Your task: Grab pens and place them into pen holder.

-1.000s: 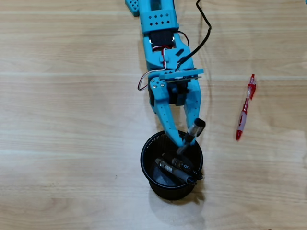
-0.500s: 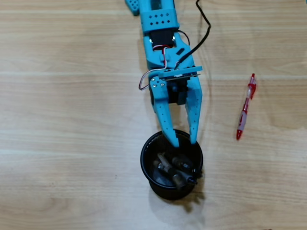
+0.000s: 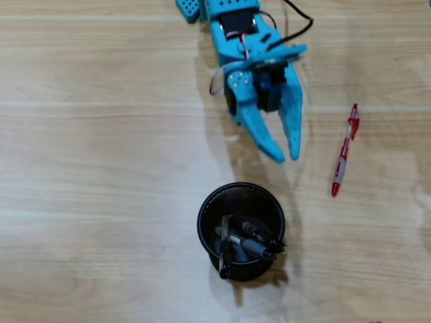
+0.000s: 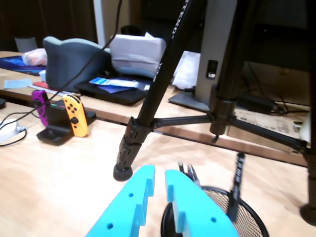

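Wood table (image 3: 101, 168); tripod leg (image 4: 148, 98) beyond gripper (image 3: 286, 159). Jaws parted, empty. Pen holder (image 3: 209, 208) with three pens below fingertips; red-and-white pen (image 3: 344, 151) right, apart.

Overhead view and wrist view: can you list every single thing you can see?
pen holder: one, black mesh cup, on the table at the bottom middle of the overhead view.
pens in the holder: three, dark and grey, leaning inside the cup.
red-and-white pen: one, lying flat on the table, right of the cup and apart from it.
table: one, light wood.
tripod: one, black, legs standing on the table in the wrist view.
game controllers: two, purple and orange, on a dock at the left of the wrist view.
grey chair: one, far left background.
tool: one, blue, open and empty, above the cup in the overhead view.
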Controlling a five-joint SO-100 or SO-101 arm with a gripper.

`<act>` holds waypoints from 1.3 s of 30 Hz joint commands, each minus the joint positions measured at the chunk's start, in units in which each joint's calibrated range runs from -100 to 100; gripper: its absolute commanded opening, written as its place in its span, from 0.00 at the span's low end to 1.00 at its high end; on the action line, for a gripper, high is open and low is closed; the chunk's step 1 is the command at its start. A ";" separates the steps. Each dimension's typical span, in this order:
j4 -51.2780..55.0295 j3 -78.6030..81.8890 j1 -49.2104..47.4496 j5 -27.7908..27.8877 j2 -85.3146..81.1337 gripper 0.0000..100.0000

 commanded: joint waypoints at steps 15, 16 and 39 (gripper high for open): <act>63.45 4.03 -6.73 6.53 -37.66 0.02; 66.80 3.40 -7.19 6.53 -37.74 0.02; 92.20 -40.14 -25.53 2.11 0.40 0.02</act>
